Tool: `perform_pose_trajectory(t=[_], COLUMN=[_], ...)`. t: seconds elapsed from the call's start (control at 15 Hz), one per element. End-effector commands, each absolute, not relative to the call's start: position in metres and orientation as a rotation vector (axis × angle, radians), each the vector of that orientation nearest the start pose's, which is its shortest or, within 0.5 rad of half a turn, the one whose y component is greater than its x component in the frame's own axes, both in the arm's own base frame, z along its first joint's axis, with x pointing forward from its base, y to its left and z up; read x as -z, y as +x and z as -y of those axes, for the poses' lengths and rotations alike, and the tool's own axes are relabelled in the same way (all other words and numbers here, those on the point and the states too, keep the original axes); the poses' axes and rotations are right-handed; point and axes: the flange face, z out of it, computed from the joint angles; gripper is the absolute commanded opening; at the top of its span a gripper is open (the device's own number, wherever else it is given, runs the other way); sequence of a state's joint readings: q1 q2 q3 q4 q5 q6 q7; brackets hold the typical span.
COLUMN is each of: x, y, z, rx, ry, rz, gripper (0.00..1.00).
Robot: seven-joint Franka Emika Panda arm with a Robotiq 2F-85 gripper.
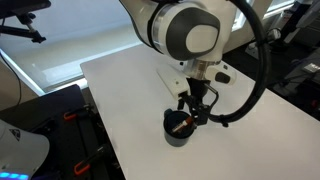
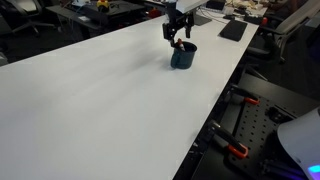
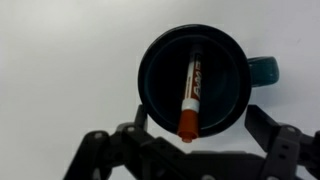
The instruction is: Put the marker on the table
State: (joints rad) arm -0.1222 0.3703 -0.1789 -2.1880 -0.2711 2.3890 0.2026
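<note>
Marker (image 3: pixel 190 95): white barrel with a red-orange cap, lying inside the dark cup (image 3: pixel 160 60). In the wrist view it leans across the cup's interior. Its far end is deep in the cup, and its near end rests at the rim on the side closest to my claw (image 3: pixel 198 122). A strip of printing runs along the barrel, with the EXPO logo readable. An orange glint shows in the cup mouth in an exterior view (image 1: pixel 180 125).

Cup: stands upright on the white table (image 3: pixel 60 60), near one long edge in both exterior views (image 1: pixel 178 134) (image 2: pixel 183 57). It has a teal handle (image 3: pixel 265 70), which points right in the wrist view.

Claw: spread wide and pinching nothing. It hangs directly over the cup mouth (image 1: pixel 196 108) (image 2: pixel 180 35), with the fingers (image 3: pixel 140 128) on opposite sides of the opening. I cannot tell whether the fingertips clear the rim or touch it. No contact with the marker is visible.

Table: plain white and unmarked around the cup.
</note>
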Motion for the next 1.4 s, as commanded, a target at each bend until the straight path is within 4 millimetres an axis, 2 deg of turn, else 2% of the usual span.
perform_pose_trajectory(t=[0.0, 0.33, 0.4, 0.47, 0.8, 0.87, 0.93, 1.0, 1.13, 1.2, 1.33], x=[-0.205, -0.194, -0.190, -0.186, -0.169, -0.167, -0.166, -0.164, -0.162, -0.162, -0.173], y=[0.534, 0.549, 0.550, 0.552, 0.557, 0.557, 0.558, 0.553, 0.555, 0.555, 0.556], z=[0.170, 0.172, 0.173, 0.173, 0.175, 0.175, 0.175, 0.176, 0.176, 0.176, 0.175], rx=[-0.264, -0.276, -0.290, -0.291, -0.316, -0.332, -0.336, -0.317, -0.320, -0.319, -0.290], ry=[-3.327, -3.338, -3.337, -3.340, -3.351, -3.349, -3.349, -3.345, -3.348, -3.349, -3.349], rz=[-0.535, -0.565, -0.583, -0.609, -0.702, -0.702, -0.694, -0.656, -0.655, -0.655, -0.661], gripper=[1.00, 1.00, 0.75, 0.74, 0.35, 0.77, 0.72, 0.48, 0.60, 0.94, 0.94])
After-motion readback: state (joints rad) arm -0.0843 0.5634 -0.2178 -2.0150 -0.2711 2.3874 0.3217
